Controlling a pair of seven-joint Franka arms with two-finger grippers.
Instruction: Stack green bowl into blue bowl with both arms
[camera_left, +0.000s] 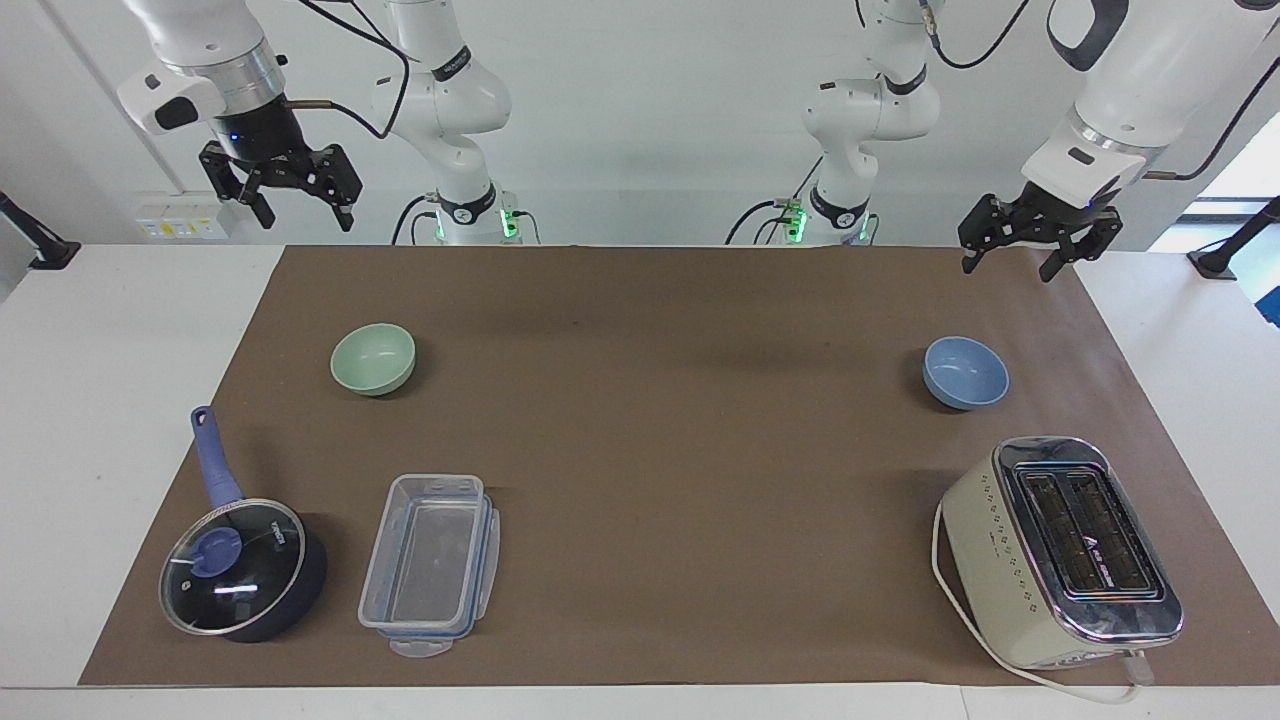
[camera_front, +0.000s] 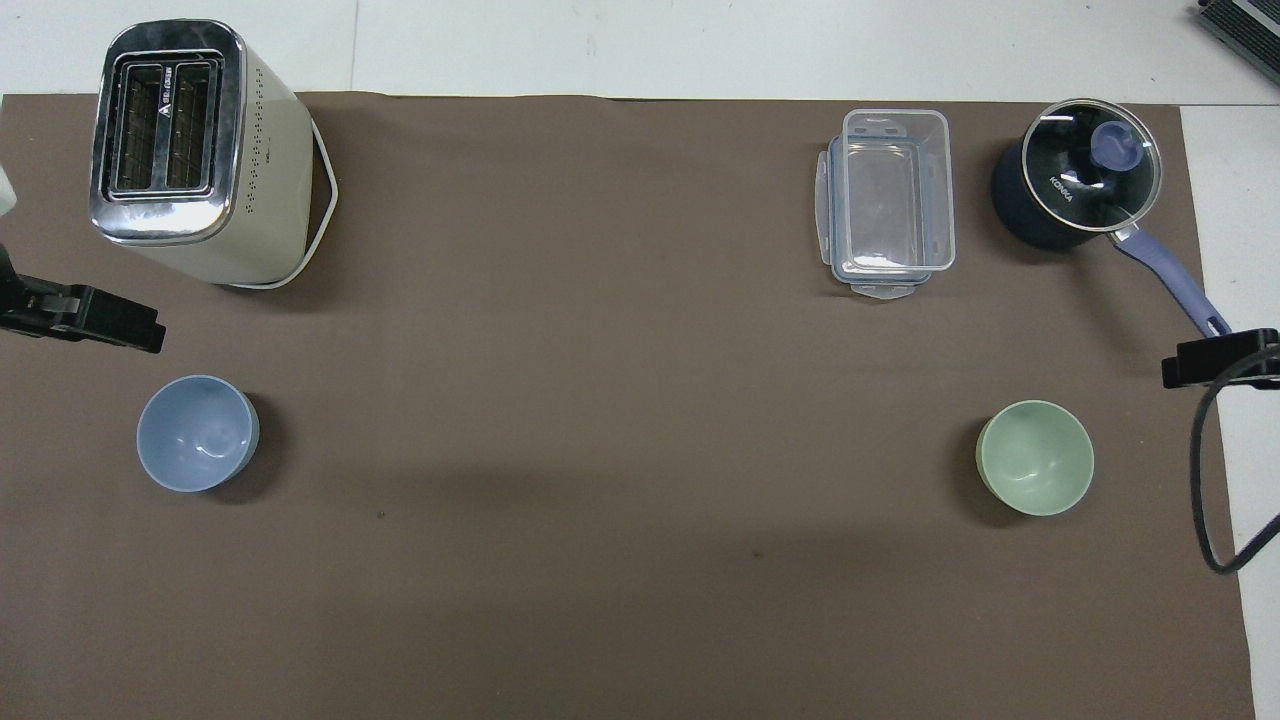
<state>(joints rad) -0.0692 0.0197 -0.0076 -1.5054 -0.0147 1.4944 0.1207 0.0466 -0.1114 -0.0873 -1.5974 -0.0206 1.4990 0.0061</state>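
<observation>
The pale green bowl (camera_left: 373, 358) (camera_front: 1035, 457) stands upright on the brown mat toward the right arm's end of the table. The light blue bowl (camera_left: 965, 372) (camera_front: 197, 432) stands upright toward the left arm's end. Both bowls are empty and nothing touches them. My right gripper (camera_left: 297, 200) hangs open high over the mat, above the green bowl's side. My left gripper (camera_left: 1013, 255) hangs open over the mat, near the blue bowl's side. Only a fingertip of each gripper shows in the overhead view.
A cream toaster (camera_left: 1060, 550) stands farther from the robots than the blue bowl. A clear plastic box (camera_left: 430, 565) and a dark blue lidded saucepan (camera_left: 240, 570) stand farther out than the green bowl. The brown mat (camera_left: 660, 450) covers the table's middle.
</observation>
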